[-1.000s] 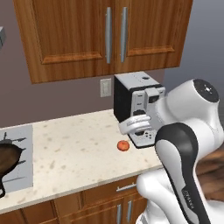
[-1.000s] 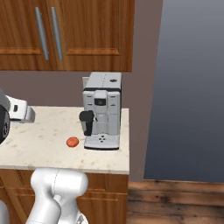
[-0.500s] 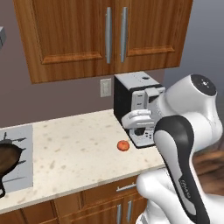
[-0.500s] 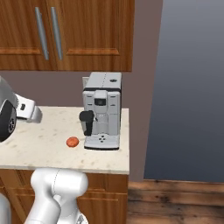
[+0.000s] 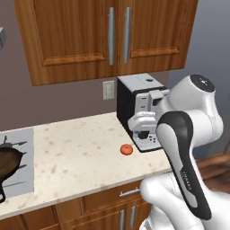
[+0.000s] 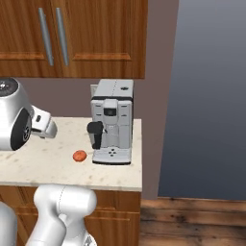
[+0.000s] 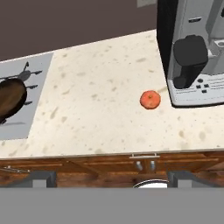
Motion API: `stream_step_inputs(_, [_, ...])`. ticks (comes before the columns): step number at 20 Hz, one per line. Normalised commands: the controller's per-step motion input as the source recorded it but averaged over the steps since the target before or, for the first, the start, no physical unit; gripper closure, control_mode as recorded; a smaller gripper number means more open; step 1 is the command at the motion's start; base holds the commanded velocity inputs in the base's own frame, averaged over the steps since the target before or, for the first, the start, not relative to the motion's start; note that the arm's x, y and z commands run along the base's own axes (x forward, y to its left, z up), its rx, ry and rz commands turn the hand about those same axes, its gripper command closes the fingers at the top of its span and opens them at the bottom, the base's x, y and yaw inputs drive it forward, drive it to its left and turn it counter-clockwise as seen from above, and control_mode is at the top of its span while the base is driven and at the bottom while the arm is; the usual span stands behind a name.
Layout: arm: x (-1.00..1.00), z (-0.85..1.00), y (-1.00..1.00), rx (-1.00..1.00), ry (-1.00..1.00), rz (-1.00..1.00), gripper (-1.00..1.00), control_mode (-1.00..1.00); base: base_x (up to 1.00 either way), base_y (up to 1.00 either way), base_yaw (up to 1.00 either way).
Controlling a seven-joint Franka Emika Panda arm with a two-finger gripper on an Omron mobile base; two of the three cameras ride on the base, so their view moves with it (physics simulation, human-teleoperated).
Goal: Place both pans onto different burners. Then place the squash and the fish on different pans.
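The pale speckled stone counter runs across the middle of the left base view, over brown wooden cabinet fronts. At its left edge lies the flat silver-grey cooktop, and a rusty brown-black skillet sits on it, over a black wire grate. In the centre right of the frame, a small round orange-red squash rests on the stone, just beside the black and silver coffee machine, which stands at the right end of the counter.

- No legible text, label, brand, number or sign found.
- Dark marking along the white robot arm: too small to read.
- Silver-and-black coffee machine front buttons: unreadable.
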Motion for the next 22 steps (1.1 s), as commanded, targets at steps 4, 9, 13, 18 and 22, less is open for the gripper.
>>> stream_step_inputs(4, [0.16,-0.1,-0.1,0.0,0.12,-0.13,-1.0,-1.0,0.0,0.0,0.0])
stream_step_inputs(9, [0.21,-0.1,-0.07,0.0,0.15,-0.09,-1.0,-1.0,0.0,0.0,0.0])
stream_step_inputs(13, [0.23,-0.18,-0.01,-0.06,0.06,-0.06,-1.0,-1.0,0.0,0.0,0.0])
stream_step_inputs(18, [0.35,-0.3,0.0,-0.08,0.0,-0.01,-1.0,-1.0,0.0,0.0,0.0])
stream_step_inputs(22, [0.22,-0.43,0.0,-0.12,0.0,-0.01,-1.0,-1.0,0.0,0.0,0.0])
